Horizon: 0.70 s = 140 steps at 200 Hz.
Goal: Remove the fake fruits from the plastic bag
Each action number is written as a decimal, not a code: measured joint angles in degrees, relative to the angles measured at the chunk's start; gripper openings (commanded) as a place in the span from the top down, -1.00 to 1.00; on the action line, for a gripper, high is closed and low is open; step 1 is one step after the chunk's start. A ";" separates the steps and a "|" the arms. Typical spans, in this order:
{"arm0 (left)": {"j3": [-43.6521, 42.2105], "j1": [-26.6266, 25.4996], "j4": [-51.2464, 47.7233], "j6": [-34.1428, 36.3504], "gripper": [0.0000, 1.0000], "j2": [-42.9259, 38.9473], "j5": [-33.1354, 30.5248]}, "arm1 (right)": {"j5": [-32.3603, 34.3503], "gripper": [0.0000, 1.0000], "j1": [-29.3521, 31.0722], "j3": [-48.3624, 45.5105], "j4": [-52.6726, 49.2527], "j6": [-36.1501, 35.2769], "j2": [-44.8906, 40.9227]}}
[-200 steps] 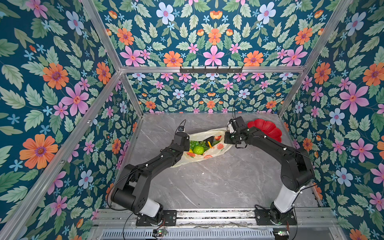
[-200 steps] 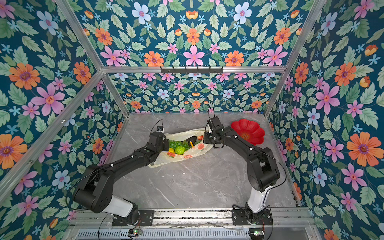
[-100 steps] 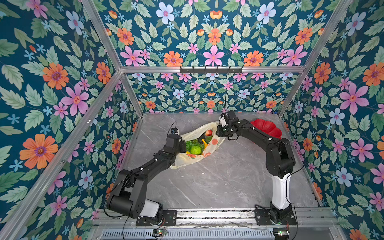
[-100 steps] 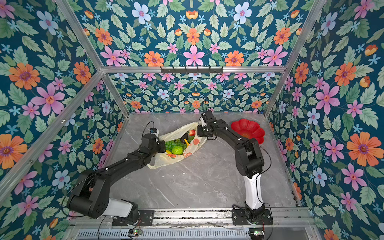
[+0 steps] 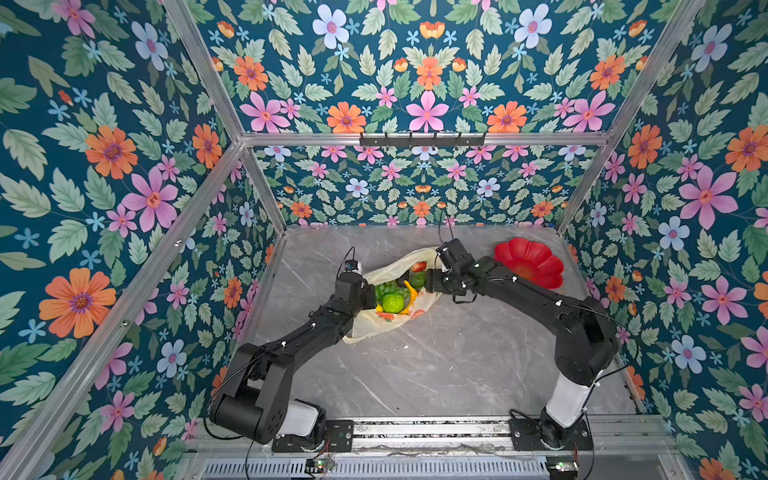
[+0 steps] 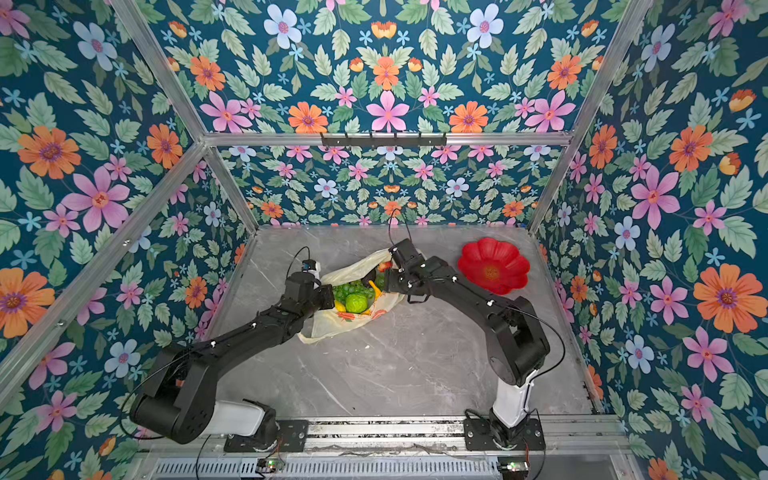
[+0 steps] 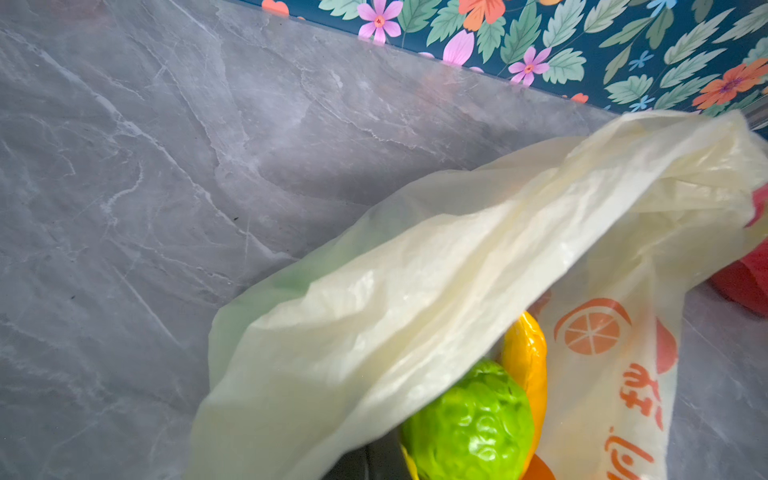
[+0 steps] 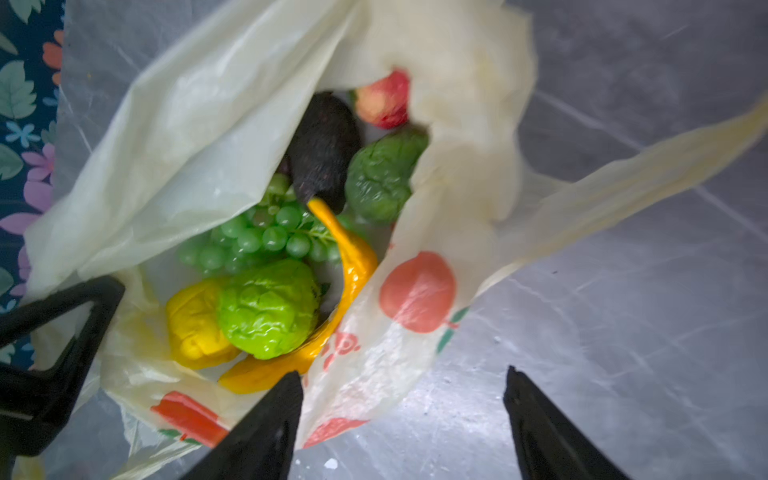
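left claw (image 5: 371, 293): pressed together at the left rim of the plastic bag (image 5: 376, 328). Film drapes up from it in the left wrist view, so I read it as pinching that rim to keep the mouth up.
plastic bag: lies on the grey surface (image 5: 436, 365) toward the back, with its mouth gaping.
fake fruits (image 5: 392, 301): all inside the bag, none out yet. The lemon (image 8: 195, 324) touches the bumpy green fruit (image 8: 268, 307), and the banana (image 8: 353, 266) curves round that fruit. The grape bunch (image 8: 257, 239) sits behind them. The dark avocado (image 8: 324, 145), darker green fruit (image 8: 382, 174) and strawberry (image 8: 384, 99) lie deepest, half under film.
right claw (image 8: 402, 371): spread and empty at the mouth's right edge, with the printed bag wall between its fingers.
red flower plate (image 5: 540, 253): far right, well apart from the bag, nothing on it.
risk, wrong catch: closing here would likely nip the bag wall, not fruit.
risk, slip: the fruits are glossy and rounded, so one could squirt out of a shallow pinch.
risk, collapse: the thin film could slide from the left claw and fold over the pile.
risk, drag: lifting the banana may tip the fruit leaning on it.
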 measured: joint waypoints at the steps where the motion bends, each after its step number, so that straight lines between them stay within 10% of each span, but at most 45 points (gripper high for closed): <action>1: -0.04 -0.02 0.09 -0.07 1.00 0.00 0.00 | -0.02 -0.57 0.13 0.11 0.09 0.11 0.20; 38: -2.71 -0.26 3.48 -1.79 1.00 -1.29 0.15 | 1.01 -0.50 1.97 3.80 0.48 2.64 6.78; 96: -5.88 0.66 6.71 -6.08 1.00 -3.19 -2.29 | 4.35 0.46 1.97 -0.87 -0.28 2.75 6.99; 140: -8.46 5.18 8.33 -7.72 1.00 -5.81 -1.55 | 4.57 0.71 1.11 -6.19 0.63 2.56 6.05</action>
